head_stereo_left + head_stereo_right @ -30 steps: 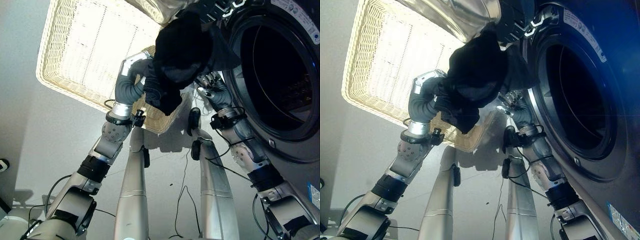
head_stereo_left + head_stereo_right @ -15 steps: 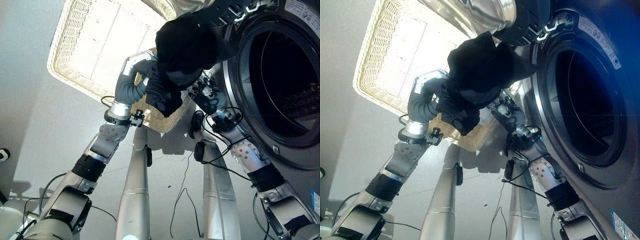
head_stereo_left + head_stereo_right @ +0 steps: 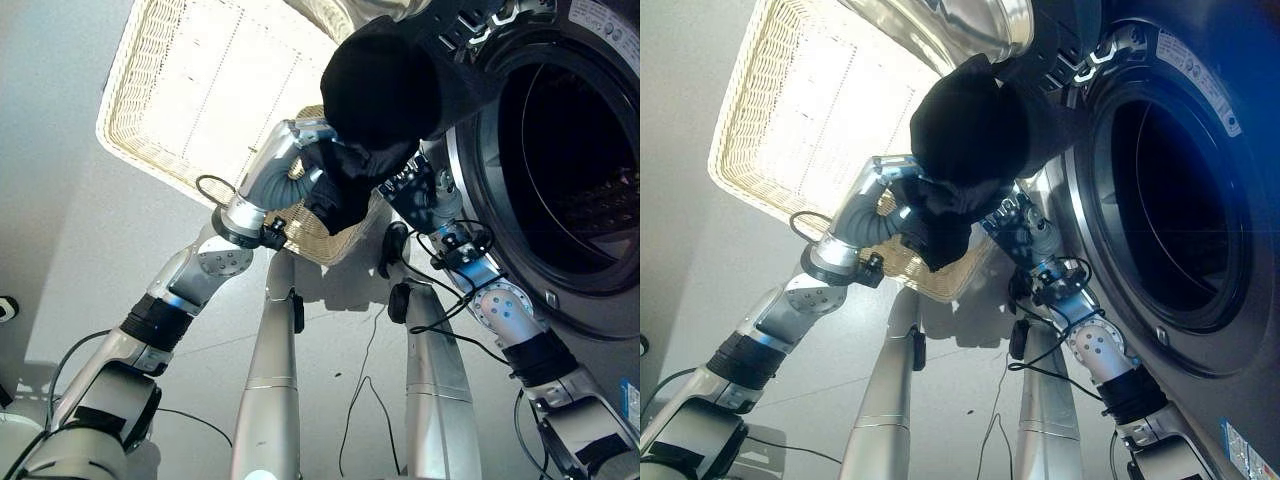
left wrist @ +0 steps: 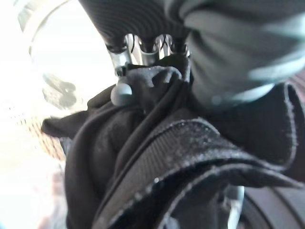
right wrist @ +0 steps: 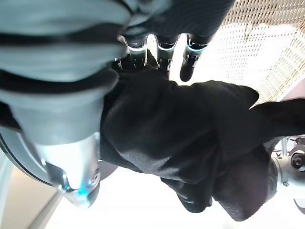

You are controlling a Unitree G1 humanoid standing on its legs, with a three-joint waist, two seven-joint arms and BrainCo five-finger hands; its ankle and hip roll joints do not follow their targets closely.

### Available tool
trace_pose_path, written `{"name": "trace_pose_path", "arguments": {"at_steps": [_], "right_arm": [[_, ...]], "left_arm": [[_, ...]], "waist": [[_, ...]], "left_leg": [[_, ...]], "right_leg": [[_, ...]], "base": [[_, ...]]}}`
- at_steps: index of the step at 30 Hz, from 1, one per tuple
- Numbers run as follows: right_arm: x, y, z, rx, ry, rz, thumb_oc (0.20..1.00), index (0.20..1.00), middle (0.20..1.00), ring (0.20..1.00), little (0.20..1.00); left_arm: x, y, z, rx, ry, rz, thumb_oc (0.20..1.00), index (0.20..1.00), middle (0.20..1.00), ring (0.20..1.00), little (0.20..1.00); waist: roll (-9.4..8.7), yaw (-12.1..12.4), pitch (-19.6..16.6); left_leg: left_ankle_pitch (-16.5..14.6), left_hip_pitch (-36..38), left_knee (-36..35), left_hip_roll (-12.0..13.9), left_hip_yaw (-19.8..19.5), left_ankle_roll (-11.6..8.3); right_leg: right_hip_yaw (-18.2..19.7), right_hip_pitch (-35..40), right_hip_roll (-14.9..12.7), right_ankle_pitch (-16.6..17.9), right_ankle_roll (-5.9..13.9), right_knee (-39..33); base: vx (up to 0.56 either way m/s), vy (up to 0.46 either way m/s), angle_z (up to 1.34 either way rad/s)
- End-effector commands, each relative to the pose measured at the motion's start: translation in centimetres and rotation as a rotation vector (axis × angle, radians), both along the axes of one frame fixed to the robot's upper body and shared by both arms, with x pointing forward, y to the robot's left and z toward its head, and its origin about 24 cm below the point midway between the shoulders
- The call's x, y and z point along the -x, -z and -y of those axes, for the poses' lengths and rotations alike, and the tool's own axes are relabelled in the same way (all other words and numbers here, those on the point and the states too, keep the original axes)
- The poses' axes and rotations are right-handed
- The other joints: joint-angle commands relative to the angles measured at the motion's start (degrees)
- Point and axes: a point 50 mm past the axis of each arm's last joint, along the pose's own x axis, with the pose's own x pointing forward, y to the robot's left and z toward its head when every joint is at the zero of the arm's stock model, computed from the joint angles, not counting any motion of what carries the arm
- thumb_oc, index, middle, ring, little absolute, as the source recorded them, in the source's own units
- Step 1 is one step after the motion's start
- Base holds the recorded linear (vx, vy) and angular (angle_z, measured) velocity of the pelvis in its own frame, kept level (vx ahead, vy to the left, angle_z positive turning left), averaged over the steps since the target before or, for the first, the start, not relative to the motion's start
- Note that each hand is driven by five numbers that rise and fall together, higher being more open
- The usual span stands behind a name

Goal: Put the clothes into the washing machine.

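Note:
A black garment [image 3: 380,95] hangs bunched between the wicker basket [image 3: 118,112] and the washing machine's open drum [image 3: 575,150]. My left hand [image 4: 123,93] is shut on it, fingers curled into the folds, with the cloth draping over the hand. My right hand [image 3: 412,186] is up against the garment's underside on the drum side. Its fingers [image 5: 190,62] are fairly straight and press into the cloth, and its thumb stands apart. The garment is level with the drum's rim, outside the opening.
The machine's round door [image 3: 940,30] with its chrome rim stands open above the garment. The basket lies on the pale floor [image 3: 60,250] to the left of the machine, its near corner under the hanging cloth.
My left arm has kept the garment in about the same place. My right hand, apart from the cloth before, has risen to touch it. The camera shifted slightly.

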Motion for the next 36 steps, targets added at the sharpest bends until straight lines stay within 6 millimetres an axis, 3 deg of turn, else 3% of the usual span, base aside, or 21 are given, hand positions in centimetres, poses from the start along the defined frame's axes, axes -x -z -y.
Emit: {"name": "trace_pose_path", "arguments": {"at_steps": [1, 5, 6, 7, 8, 9, 16, 27, 28, 29, 31, 32, 36], "right_arm": [[3.1, -3.5, -2.3, -0.07, -0.204, 0.211, 1.0, 1.0, 1.0, 1.0, 1.0], [3.0, -3.4, -2.1, -0.052, -0.188, 0.199, 1.0, 1.0, 1.0, 1.0, 1.0], [3.0, -3.3, -2.3, -0.045, -0.183, 0.19, 0.765, 0.765, 0.765, 0.765, 0.765], [3.0, -3.3, -2.3, -0.044, -0.181, 0.187, 0.693, 0.693, 0.693, 0.693, 0.693], [2.9, -3.2, -2.2, -0.038, -0.173, 0.177, 0.473, 0.473, 0.473, 0.473, 0.473], [2.9, -3.2, -2.3, -0.035, -0.167, 0.171, 0.2, 0.2, 0.2, 0.2, 0.2], [2.5, -3.3, -2.5, -0.018, -0.133, 0.16, 0.2, 0.2, 0.2, 0.2, 0.2], [2.5, -3.6, -2.2, -0.053, -0.117, 0.164, 0.2, 0.2, 0.2, 0.2, 0.2], [2.5, -3.6, -2.1, -0.06, -0.114, 0.166, 0.2, 0.2, 0.2, 0.2, 0.2], [2.5, -3.6, -2.1, -0.065, -0.112, 0.167, 0.2, 0.2, 0.2, 0.2, 0.2], [2.5, -3.7, -2.0, -0.073, -0.106, 0.17, 0.2, 0.2, 0.2, 0.2, 0.2], [2.4, -3.8, -1.7, -0.099, -0.092, 0.18, 0.2, 0.2, 0.2, 0.2, 0.2], [2.3, -3.5, -1.5, -0.151, -0.056, 0.189, 0.2, 0.2, 0.2, 0.2, 0.2]], "left_arm": [[1.5, -1.1, 2.2, -0.114, 0.086, 0.106, 0.2, 0.2, 0.2, 0.2, 0.2], [1.7, -1.0, 2.7, -0.179, 0.109, 0.102, 0.2, 0.2, 0.2, 0.2, 0.2], [1.9, -1.0, 3.0, -0.192, 0.121, 0.11, 0.2, 0.2, 0.2, 0.2, 0.2], [2.0, -1.0, 3.0, -0.193, 0.123, 0.111, 0.2, 0.2, 0.2, 0.2, 0.2], [2.1, -1.0, 3.1, -0.197, 0.135, 0.113, 0.2, 0.2, 0.2, 0.2, 0.2], [2.2, -1.1, 3.2, -0.196, 0.148, 0.116, 0.2, 0.2, 0.2, 0.2, 0.2], [2.8, -1.4, 4.4, -0.235, 0.195, 0.138, 0.2, 0.2, 0.2, 0.2, 0.2], [2.5, -1.5, 4.4, -0.192, 0.175, 0.112, 0.2, 0.2, 0.2, 0.2, 0.2], [2.4, -1.6, 4.2, -0.156, 0.16, 0.11, 0.711, 0.711, 0.711, 0.711, 0.711], [2.3, -1.6, 4.0, -0.139, 0.154, 0.105, 1.0, 1.0, 1.0, 1.0, 1.0], [2.0, -1.7, 3.7, -0.094, 0.137, 0.091, 1.0, 1.0, 1.0, 1.0, 1.0], [1.7, -1.9, 2.6, 0.071, 0.124, 0.056, 1.0, 1.0, 1.0, 1.0, 1.0], [1.3, -1.2, -0.1, 0.449, 0.097, 0.033, 1.0, 1.0, 1.0, 1.0, 1.0]], "waist": [[-0.31, -0.7, -1.0], [-0.28, -1.0, -1.0], [-0.27, -1.0, -1.0], [-0.27, -1.0, -1.0], [-0.24, -1.1, -1.0], [-0.24, -1.1, -1.0], [-0.56, -1.3, -1.0], [-0.62, -1.4, -1.0], [-0.57, -1.4, -1.0], [-0.55, -1.4, -1.0], [-0.53, -1.3, -1.0], [-0.44, -1.1, -1.0], [-0.39, -0.4, -1.0]], "left_leg": [[-7.9, 0.7, 8.1, -6.2, 2.6, 4.49], [-7.9, 0.7, 8.1, -6.2, 2.7, 4.53], [-7.8, 0.6, 8.0, -6.2, 2.8, 4.56], [-7.8, 0.6, 8.0, -6.2, 2.8, 4.56], [-7.7, 0.6, 8.0, -6.2, 2.9, 4.6], [-7.7, 0.6, 8.0, -6.1, 3.0, 4.62], [-7.6, 0.3, 8.2, -6.3, 2.9, 4.63], [-7.7, 0.0, 8.5, -6.5, 2.7, 4.53], [-7.7, 0.0, 8.5, -6.4, 2.7, 4.57], [-7.6, 0.0, 8.5, -6.4, 2.8, 4.58], [-7.6, 0.0, 8.4, -6.4, 2.8, 4.6], [-7.6, 0.0, 8.6, -6.6, 2.5, 4.66], [-7.7, -0.1, 8.8, -6.6, 2.1, 4.75]], "right_leg": [[-3.3, 5.6, 3.6, 15.2, 5.46, -18.4], [-3.1, 5.5, 3.7, 15.5, 5.52, -18.5], [-3.0, 5.4, 3.8, 15.6, 5.51, -18.6], [-3.0, 5.4, 3.8, 15.5, 5.51, -18.6], [-3.0, 5.3, 3.9, 15.6, 5.5, -18.5], [-2.9, 5.3, 3.9, 15.6, 5.47, -18.5], [-2.7, 5.0, 4.2, 15.7, 5.47, -18.3], [-2.4, 4.9, 4.2, 15.8, 5.47, -18.4], [-2.4, 4.9, 4.2, 15.8, 5.43, -18.4], [-2.4, 4.9, 4.2, 15.8, 5.45, -18.4], [-2.4, 4.9, 4.1, 15.8, 5.48, -18.4], [-2.3, 4.9, 4.1, 15.9, 5.4, -18.6], [-2.5, 5.0, 3.9, 15.5, 5.42, -18.0]], "base": [[0.0, 0.0, 0.0], [0.0, 0.0, 0.0], [0.0, 0.0, 0.0], [0.0, 0.0, 0.0], [0.0, 0.0, 0.0], [0.0, 0.0, 0.0], [0.0, 0.0, 0.0], [0.0, 0.0, 0.0], [0.0, 0.0, 0.0], [0.0, 0.0, 0.0], [0.0, 0.0, 0.0], [0.0, 0.0, 0.0], [0.0, -0.008, 0.0]]}}
